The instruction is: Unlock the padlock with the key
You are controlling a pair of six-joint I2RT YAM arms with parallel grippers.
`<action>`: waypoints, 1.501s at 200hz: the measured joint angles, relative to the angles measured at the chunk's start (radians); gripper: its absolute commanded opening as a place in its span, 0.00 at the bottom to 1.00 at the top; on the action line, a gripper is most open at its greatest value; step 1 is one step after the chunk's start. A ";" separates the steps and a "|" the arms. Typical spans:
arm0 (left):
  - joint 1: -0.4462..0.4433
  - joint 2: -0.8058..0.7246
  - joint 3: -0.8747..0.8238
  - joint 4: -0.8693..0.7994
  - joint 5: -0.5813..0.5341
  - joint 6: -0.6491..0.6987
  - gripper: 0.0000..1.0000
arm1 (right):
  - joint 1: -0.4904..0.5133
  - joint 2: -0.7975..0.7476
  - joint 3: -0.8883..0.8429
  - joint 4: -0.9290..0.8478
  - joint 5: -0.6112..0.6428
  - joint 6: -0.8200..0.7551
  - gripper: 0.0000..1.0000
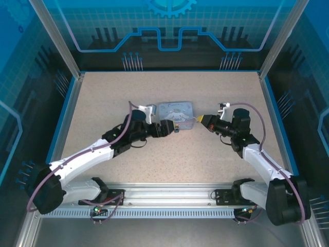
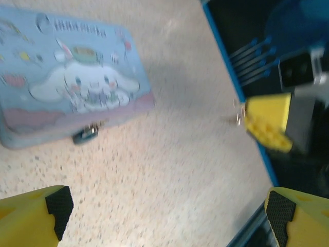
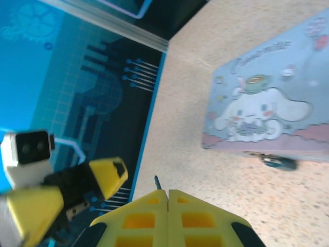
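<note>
Speckled tabletop [image 1: 169, 164]: tin [image 2: 67, 87] lettering blurred, padlock [image 2: 85, 134] at edge; left gripper [image 2: 169, 208] spread empty; right gripper [image 3: 167, 194] pinching key [image 3: 157, 181].

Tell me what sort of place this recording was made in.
Most likely a purpose-built robot test cell, not a home or shop: a speckled tabletop fenced by aluminium posts, blue circuit-patterned panels around it, and a left arm and right arm bolted to a metal rail.
</note>
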 measured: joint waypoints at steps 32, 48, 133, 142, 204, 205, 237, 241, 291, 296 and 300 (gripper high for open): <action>-0.050 0.068 -0.062 0.023 0.003 0.060 0.98 | -0.032 0.068 0.020 -0.043 0.000 -0.017 0.00; -0.053 0.120 -0.101 0.063 -0.001 0.084 0.98 | -0.045 0.131 0.050 -0.031 -0.004 -0.020 0.00; -0.053 0.459 -0.095 0.337 -0.081 0.189 0.99 | -0.069 0.481 0.230 0.134 0.018 0.048 0.00; -0.053 0.485 -0.088 0.362 -0.092 0.191 0.99 | -0.069 0.513 0.262 0.148 0.019 0.059 0.00; -0.053 0.578 -0.064 0.508 -0.154 0.214 0.99 | -0.035 0.742 0.480 0.201 0.019 0.105 0.00; -0.053 0.579 -0.064 0.510 -0.155 0.214 0.99 | -0.034 0.745 0.481 0.201 0.019 0.106 0.00; -0.051 0.611 -0.053 0.555 -0.160 0.217 0.99 | 0.008 0.832 0.545 0.212 0.019 0.129 0.00; -0.051 0.615 -0.050 0.559 -0.160 0.217 0.99 | 0.013 0.842 0.550 0.214 0.019 0.132 0.00; -0.051 0.661 -0.009 0.605 -0.159 0.217 0.99 | 0.061 0.903 0.579 0.218 0.019 0.147 0.00; -0.051 0.668 -0.006 0.612 -0.159 0.217 0.99 | 0.063 0.904 0.580 0.220 0.019 0.147 0.00; -0.051 0.674 -0.004 0.616 -0.159 0.217 0.99 | 0.065 0.904 0.581 0.220 0.019 0.147 0.00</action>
